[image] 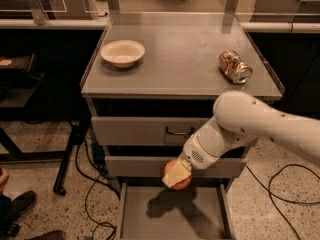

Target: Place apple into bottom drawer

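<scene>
Apple [185, 184] being held, clamped between gripper [176, 174] fingers, just above pulled-out bottom drawer [150, 224]; not yet inside.

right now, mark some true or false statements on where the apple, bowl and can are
1. The gripper holds the apple above the open bottom drawer. True.
2. The apple lies on the drawer floor. False: it is gripped in the fingers, above the floor.
3. A white bowl sits on the cabinet top, toward the left of the view. True.
4. The crushed can is inside the bowl. False: it lies on its side toward the right of the cabinet top, apart from the bowl.
</scene>
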`<state>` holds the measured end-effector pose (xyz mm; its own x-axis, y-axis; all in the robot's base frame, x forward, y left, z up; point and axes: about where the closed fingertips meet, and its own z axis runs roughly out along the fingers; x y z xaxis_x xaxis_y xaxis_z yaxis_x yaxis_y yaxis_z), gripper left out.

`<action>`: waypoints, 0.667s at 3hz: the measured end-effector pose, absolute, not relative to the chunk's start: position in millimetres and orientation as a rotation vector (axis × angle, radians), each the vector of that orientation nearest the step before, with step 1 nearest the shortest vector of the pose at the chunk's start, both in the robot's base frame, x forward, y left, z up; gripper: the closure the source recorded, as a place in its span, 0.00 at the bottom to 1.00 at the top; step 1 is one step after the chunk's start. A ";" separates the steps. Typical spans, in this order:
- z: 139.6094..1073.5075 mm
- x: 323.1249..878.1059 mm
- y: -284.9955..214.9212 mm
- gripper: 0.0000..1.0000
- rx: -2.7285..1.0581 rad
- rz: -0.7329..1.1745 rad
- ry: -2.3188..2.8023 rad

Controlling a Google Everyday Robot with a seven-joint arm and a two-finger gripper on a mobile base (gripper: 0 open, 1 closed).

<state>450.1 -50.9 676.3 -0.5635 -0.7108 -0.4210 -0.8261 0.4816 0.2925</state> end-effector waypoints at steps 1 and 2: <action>616.3 461.1 -47.9 1.00 -1.230 0.723 2.514; 616.1 461.0 -47.8 1.00 -1.230 0.724 2.514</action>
<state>461.0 -47.8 616.1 -0.6126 -0.6662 -0.4253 -0.7903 0.5204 0.3233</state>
